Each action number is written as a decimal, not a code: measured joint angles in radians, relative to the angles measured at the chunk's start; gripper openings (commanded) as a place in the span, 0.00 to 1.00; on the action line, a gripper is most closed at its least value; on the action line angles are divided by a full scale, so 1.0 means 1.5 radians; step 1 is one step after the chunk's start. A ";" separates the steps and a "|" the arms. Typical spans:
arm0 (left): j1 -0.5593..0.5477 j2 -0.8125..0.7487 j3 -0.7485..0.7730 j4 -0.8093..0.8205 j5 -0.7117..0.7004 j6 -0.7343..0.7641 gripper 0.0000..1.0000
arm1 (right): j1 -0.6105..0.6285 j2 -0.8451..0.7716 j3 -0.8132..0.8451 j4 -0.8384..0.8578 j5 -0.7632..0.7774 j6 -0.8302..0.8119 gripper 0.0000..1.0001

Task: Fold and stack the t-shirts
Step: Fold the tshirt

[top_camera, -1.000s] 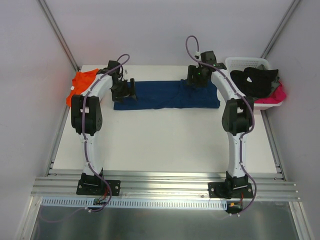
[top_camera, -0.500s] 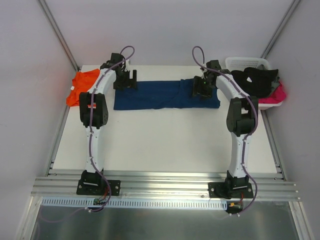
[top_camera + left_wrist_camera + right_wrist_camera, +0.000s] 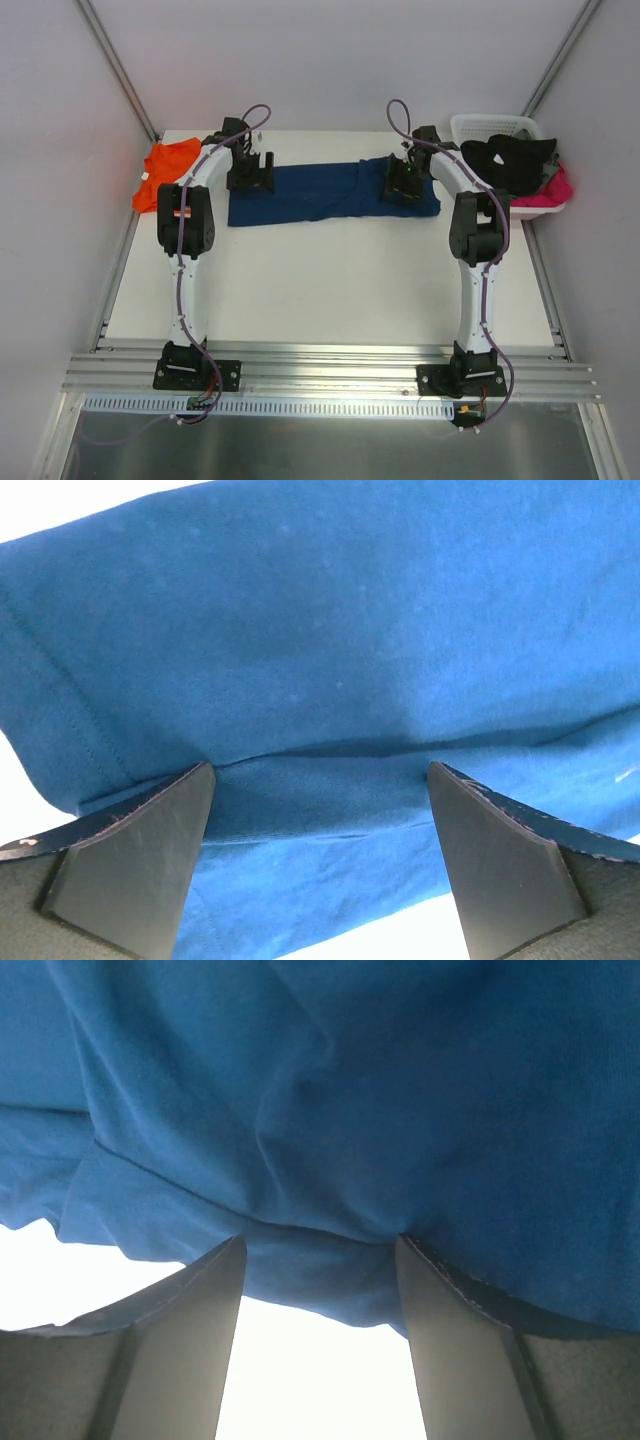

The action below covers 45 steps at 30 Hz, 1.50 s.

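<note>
White desk [image 3: 330, 280] w/ grey walls round it. Navy t-shirt [image 3: 320, 192] lies as a long folded strip across the desk's far part; orange t-shirt [image 3: 162, 172] sits crumpled at far-left corner, apart from it. Left end effector [image 3: 250, 177] at strip's left end, fingers spread, released, tips on cloth. Right end effector [image 3: 405, 184] near the right end, likewise spread, gripping nothing. White basket [image 3: 492, 126] w/ dark & pink clothes at far right.

Left gripper [image 3: 250, 174] low, jaws spread, right gripper [image 3: 403, 184] likewise, both arms stretched forward
</note>
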 measured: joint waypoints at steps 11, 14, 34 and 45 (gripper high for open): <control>-0.008 -0.192 -0.301 -0.024 0.023 -0.028 0.88 | -0.039 0.038 0.079 -0.017 -0.014 0.007 0.66; -0.026 -0.251 -0.387 -0.040 0.028 -0.038 0.88 | -0.049 0.058 0.123 -0.015 -0.016 0.011 0.66; -0.165 -0.449 -0.458 -0.084 -0.071 -0.003 0.93 | -0.005 0.044 0.155 0.015 -0.032 0.036 0.67; -0.122 -0.332 -0.302 -0.100 -0.076 0.020 0.84 | 0.047 -0.087 0.071 0.019 -0.033 0.029 0.67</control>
